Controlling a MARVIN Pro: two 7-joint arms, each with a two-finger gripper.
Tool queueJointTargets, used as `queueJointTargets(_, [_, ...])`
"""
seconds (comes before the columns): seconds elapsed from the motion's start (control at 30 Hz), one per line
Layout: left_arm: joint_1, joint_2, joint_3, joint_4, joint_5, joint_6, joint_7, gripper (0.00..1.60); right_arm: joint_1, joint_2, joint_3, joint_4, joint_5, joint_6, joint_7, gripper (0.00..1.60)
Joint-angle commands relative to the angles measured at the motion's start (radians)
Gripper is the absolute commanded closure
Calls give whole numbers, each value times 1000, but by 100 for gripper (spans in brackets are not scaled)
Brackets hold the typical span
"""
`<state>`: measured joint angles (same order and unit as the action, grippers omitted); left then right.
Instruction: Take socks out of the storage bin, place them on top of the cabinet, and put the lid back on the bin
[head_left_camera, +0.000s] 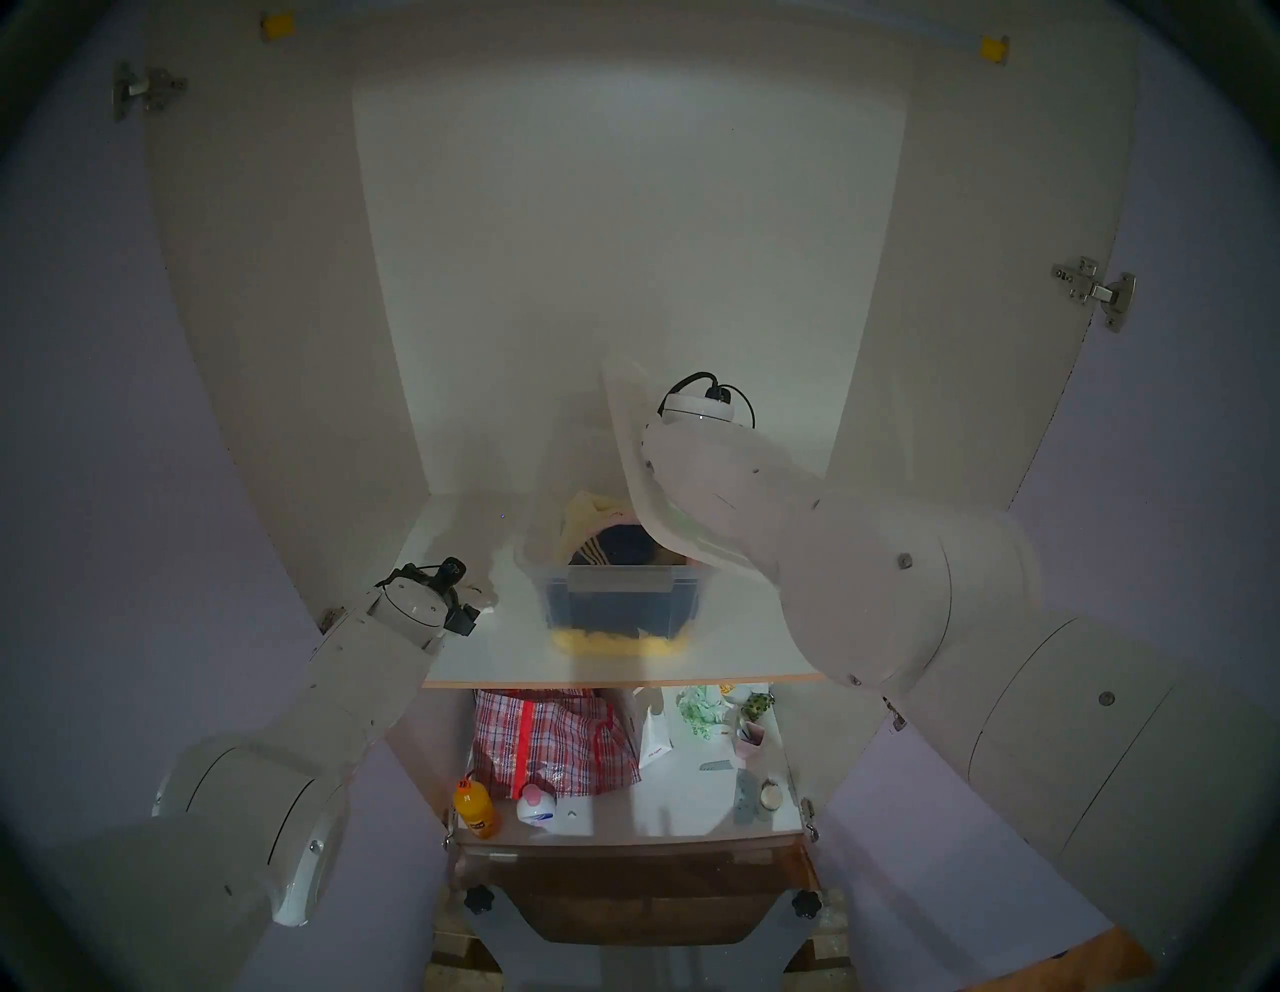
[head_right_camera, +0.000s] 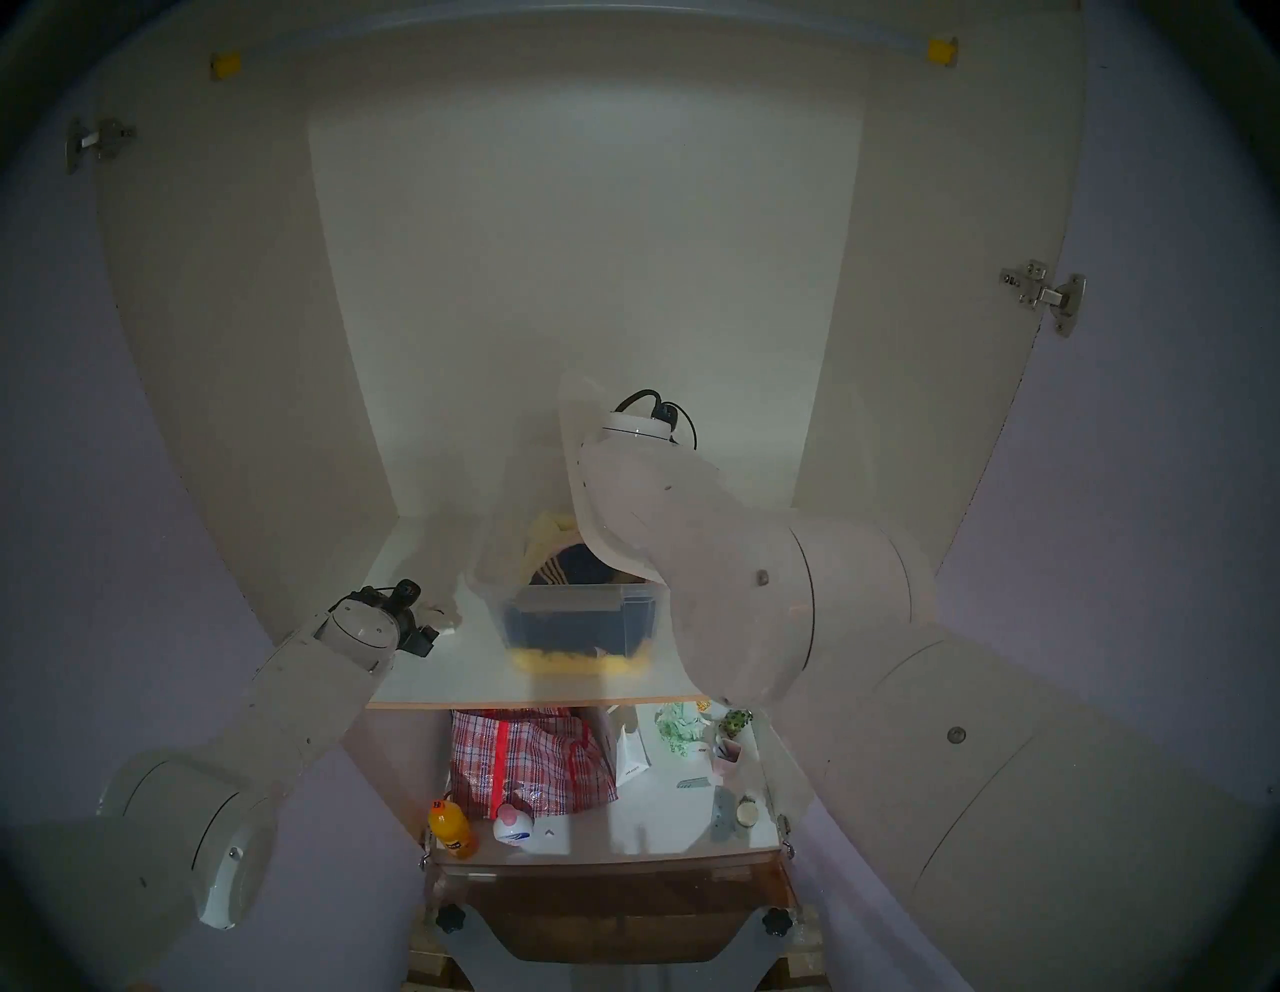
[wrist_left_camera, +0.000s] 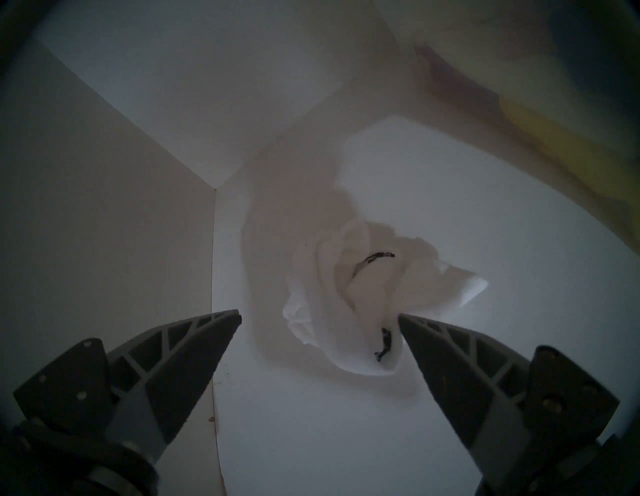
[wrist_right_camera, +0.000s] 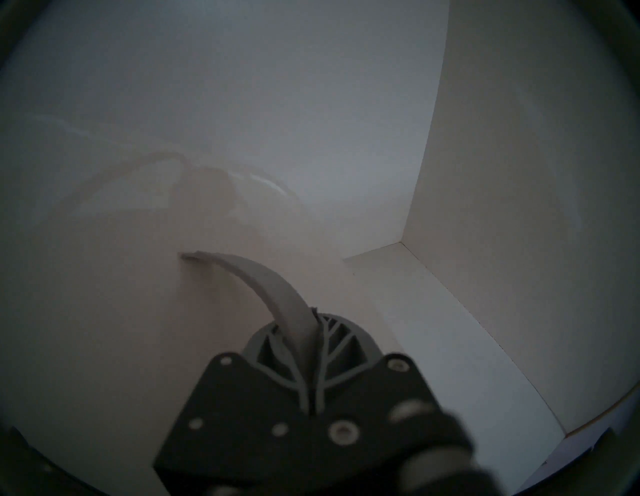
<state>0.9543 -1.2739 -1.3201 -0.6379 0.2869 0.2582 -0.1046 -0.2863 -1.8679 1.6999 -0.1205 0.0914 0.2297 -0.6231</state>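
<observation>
The socks (wrist_left_camera: 363, 294), a white bundle with black markings, lie on the cabinet's white shelf board (head_left_camera: 727, 651), left of the storage bin (head_left_camera: 620, 603). My left gripper (wrist_left_camera: 319, 316) is open just above them, a finger on each side, not touching. In the head view the socks (head_left_camera: 485, 594) peek out past my left wrist. The clear bin stands open with navy and yellow cloth inside. My right gripper (wrist_right_camera: 304, 322) is shut on the grey handle (wrist_right_camera: 256, 277) of the white lid (head_left_camera: 641, 471) and holds it tilted above the bin's right rear.
The cabinet's back panel (head_left_camera: 623, 277) and side walls close in the shelf. Below, a lower shelf holds a red checked bag (head_left_camera: 554, 741), an orange bottle (head_left_camera: 474, 807) and small items. The lilac doors stand open on both sides.
</observation>
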Motion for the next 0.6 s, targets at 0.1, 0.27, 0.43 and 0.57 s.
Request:
queueJointTargets(0.1, [-29,0,-2,-17,1,-6,2,0,71,-61,1,-26,2,10,-50,160])
queueJointTargets(0.27, [-28,0,-2,-15,0,-6,2,0,74,-69,9,-25,8,13,-76,160])
queueJointTargets(0.43, [-28,-1,-2,-12,0,-6,3,0,74,-84,17,-23,17,16,-102,160])
queueJointTargets(0.57, [-28,-1,-2,-10,0,-6,4,0,66,-98,29,-19,29,13,-119,160])
